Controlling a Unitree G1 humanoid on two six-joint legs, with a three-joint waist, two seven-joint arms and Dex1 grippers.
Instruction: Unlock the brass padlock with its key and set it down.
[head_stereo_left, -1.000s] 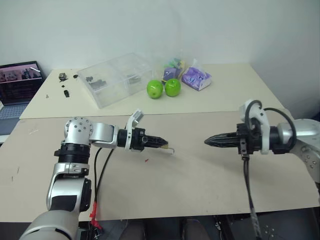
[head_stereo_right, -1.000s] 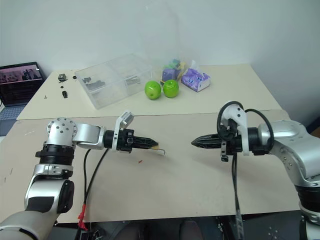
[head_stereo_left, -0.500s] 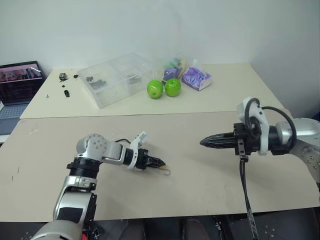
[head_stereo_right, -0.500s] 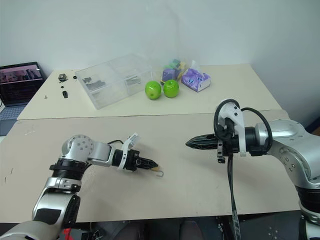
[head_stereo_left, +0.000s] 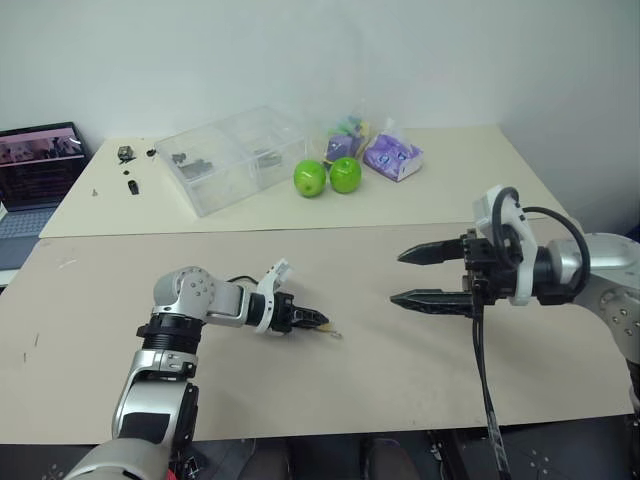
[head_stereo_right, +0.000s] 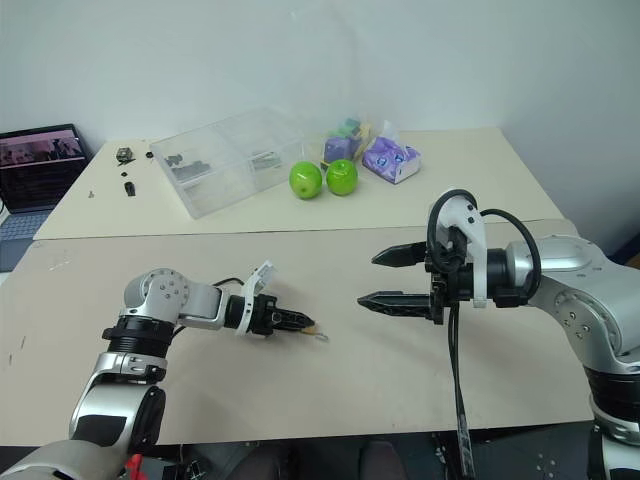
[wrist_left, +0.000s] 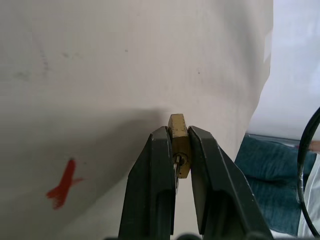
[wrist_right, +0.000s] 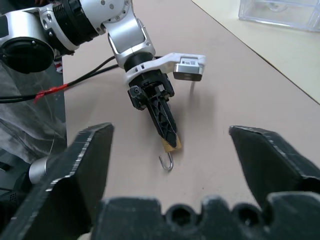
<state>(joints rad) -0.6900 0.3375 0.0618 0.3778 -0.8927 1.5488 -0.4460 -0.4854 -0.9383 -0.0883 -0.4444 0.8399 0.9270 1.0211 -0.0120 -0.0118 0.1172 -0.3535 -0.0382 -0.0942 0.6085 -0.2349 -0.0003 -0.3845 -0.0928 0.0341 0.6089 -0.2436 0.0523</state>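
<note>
One brass padlock (wrist_left: 178, 150), pinched in left hand (head_stereo_left: 312, 322)

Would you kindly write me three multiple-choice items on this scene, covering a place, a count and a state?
1. Where is the brass padlock?
A. between the left tool's fingers
B. inside the clear box
C. beside the laptop

2. How many green apples stand on the far table?
A. one
B. two
C. four

3. How does the right tool stand?
A. shut on the padlock
B. shut on a key
C. open, holding nothing

Answers:
1 A: the left tool pinches the gold body, low over the near table.
2 B: a pair sits beside the clear box.
3 C: its fingers are spread apart with nothing between them.
</note>
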